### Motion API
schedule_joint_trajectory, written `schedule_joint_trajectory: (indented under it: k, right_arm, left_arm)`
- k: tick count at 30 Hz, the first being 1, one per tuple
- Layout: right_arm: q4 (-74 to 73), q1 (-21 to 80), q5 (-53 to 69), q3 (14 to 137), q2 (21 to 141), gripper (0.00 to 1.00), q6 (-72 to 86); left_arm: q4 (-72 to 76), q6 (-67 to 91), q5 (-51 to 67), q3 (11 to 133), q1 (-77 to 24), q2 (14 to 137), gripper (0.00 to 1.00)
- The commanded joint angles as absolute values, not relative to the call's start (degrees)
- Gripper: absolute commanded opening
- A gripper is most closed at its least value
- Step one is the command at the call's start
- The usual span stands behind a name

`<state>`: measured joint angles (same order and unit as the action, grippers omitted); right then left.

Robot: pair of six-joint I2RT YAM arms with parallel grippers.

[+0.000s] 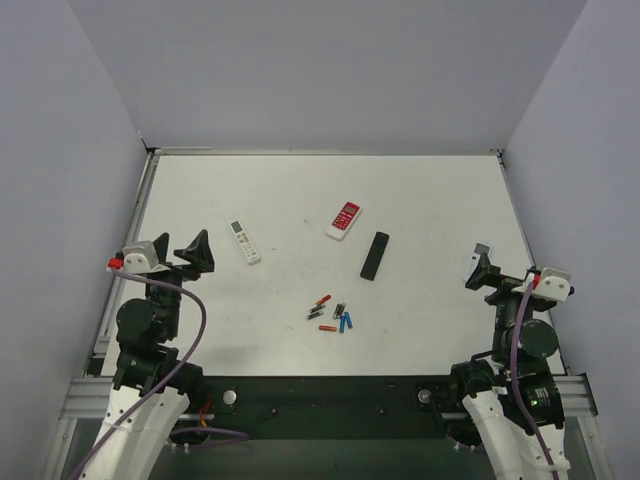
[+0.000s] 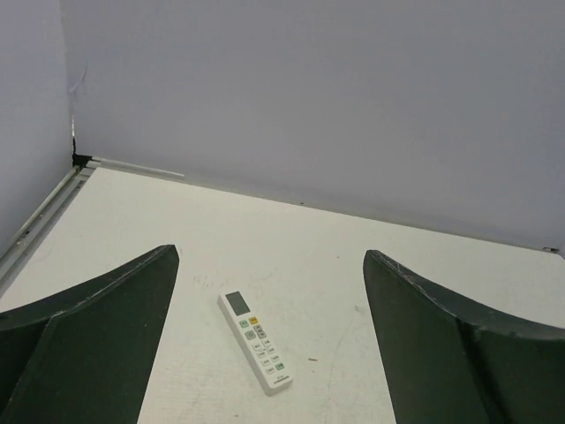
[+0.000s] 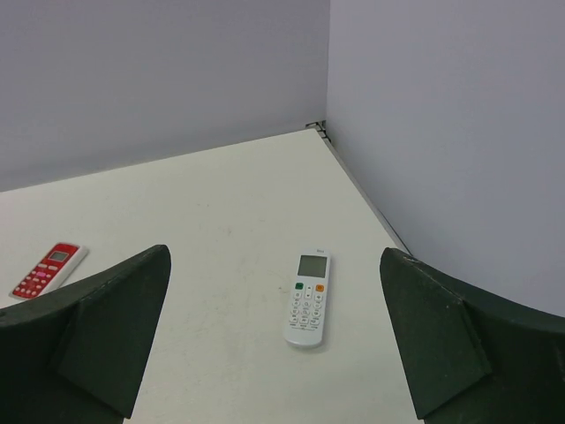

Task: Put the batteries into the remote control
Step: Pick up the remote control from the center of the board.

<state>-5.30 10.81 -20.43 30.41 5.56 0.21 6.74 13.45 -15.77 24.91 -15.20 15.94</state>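
Left tool (image 1: 203,252), right tool (image 1: 475,270): released, empty. Batteries (image 1: 332,315): tiny, clustered; a pinch may scatter them. Remote (image 1: 343,220): face up.

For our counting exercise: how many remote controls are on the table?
4: slim white remote left, red-faced remote centre, black remote beside it, wider white remote far right, partly hidden from above.

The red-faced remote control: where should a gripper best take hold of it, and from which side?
Probably across its two long edges, near the middle, coming down from above and turned to match its slant. The remote control lies flat, face up, skewed on the table, with nothing touching it.
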Motion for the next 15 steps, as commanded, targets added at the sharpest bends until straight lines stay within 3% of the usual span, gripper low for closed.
schedule_joint_trajectory:
  k: [1, 15]
  right_arm:
    - [-3.8, 10.5, -23.5, 30.6, 4.1, 1.0, 2.0]
    - [-3.0, 11.3, -21.0, 29.3, 1.2, 1.0, 2.7]
  left_arm:
    - [7.3, 14.3, -12.7, 28.6, -14.8, 21.3, 0.97]
    - [-14.8, 23.3, -11.8, 51.2, -14.9, 55.4, 0.97]
